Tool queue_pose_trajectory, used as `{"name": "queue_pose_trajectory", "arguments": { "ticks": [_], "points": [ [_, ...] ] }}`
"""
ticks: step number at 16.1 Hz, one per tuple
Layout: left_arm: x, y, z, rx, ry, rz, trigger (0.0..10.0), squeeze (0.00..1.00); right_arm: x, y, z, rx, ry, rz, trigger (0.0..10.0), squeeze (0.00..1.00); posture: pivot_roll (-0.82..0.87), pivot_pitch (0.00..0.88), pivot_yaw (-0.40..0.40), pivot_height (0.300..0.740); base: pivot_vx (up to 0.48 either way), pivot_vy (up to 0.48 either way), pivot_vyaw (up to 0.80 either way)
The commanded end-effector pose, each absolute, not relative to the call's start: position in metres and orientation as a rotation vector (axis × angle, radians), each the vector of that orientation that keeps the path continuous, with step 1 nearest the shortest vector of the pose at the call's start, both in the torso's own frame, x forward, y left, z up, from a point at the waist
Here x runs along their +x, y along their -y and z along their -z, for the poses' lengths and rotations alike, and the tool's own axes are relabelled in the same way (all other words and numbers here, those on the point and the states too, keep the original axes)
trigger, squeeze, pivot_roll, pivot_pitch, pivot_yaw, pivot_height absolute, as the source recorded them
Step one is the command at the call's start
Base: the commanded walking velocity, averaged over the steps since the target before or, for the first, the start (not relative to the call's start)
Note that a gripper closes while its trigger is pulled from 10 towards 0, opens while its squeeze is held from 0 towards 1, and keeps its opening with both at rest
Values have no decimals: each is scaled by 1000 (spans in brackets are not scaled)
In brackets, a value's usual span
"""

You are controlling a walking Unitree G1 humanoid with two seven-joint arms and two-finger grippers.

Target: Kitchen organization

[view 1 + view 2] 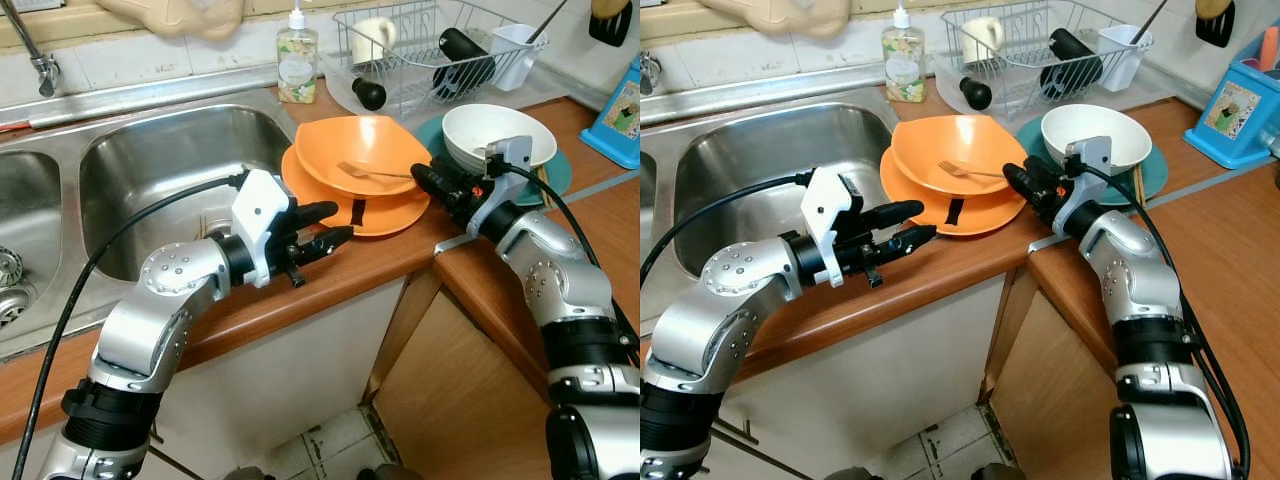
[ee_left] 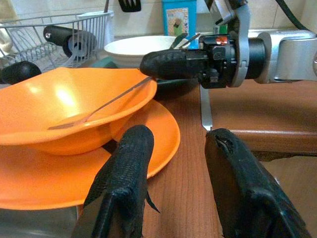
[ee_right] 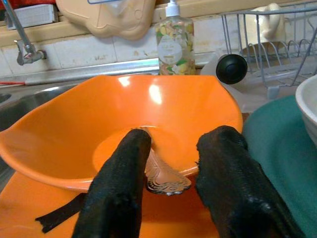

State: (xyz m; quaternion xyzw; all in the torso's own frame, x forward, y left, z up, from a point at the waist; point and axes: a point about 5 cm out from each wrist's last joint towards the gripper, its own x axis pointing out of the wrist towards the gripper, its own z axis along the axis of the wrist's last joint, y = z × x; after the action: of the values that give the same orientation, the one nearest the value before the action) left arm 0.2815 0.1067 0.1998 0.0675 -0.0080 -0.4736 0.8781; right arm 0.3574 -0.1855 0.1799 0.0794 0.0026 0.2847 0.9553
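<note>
Open right hand (image 3: 166, 186), fork (image 3: 161, 174), orange bowl (image 3: 74, 134)

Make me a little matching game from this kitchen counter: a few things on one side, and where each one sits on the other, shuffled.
Things:
1. fork
2. white bowl
3. soap bottle
4. orange bowl

Places:
A. on the teal plate
B. behind the sink, beside the dish rack
C. on the orange plate
D. inside the orange bowl

Pairs: 1-D, 2-A, 3-B, 4-C

Brightness: even, daylight-bright in all views.
Glare: white highlights inside glossy orange plastic bowl (image 3: 148, 114); soft sheen on stainless steel sink basin (image 1: 170, 170).
Shadows: soft, short, under stacked orange plate (image 1: 385, 215).
Focus: head views sharp; black fingers (image 2: 124, 183) blurred in wrist views.
</note>
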Motion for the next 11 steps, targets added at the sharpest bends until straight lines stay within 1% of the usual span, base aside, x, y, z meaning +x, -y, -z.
{"name": "queue_pose_trajectory", "arguments": {
  "ticks": [1, 5, 7, 8, 9, 10, 11],
  "points": [
    [279, -102, -205, 145, 37, 1009, 10000, 0, 359, 185, -180, 167, -2, -584, 0, 0, -44, 23, 6, 740, 0, 0, 0],
    [279, -101, -208, 149, 40, 1013, 10000, 0, 358, 185, -183, 173, 8, -591, 0, 0, -40, 25, 7, 740, 0, 0, 0],
    [281, -100, -207, 177, 35, 1012, 10000, 0, 358, 184, -186, 178, 22, -597, 0, 0, -39, 26, 9, 740, 0, 0, 0],
    [283, -99, -208, 198, 48, 997, 10000, 20, 357, 182, -190, 177, 38, -602, 0, 0, -39, 25, 9, 740, 0, 0, 0],
    [286, -99, -211, 246, 77, 966, 10000, 0, 355, 180, -195, 175, 58, -608, 0, 0, -38, 26, 8, 740, 0, 0, 0],
    [293, -99, -216, 364, 134, 904, 10000, 0, 353, 178, -204, 178, 88, -619, 0, 0, -37, 26, 8, 740, 0, 0, 0],
    [296, -99, -220, 425, 174, 867, 10000, 0, 350, 174, -210, 188, 110, -629, 0, 0, -38, 26, 9, 740, 0, 0, 0]
  ]
}}
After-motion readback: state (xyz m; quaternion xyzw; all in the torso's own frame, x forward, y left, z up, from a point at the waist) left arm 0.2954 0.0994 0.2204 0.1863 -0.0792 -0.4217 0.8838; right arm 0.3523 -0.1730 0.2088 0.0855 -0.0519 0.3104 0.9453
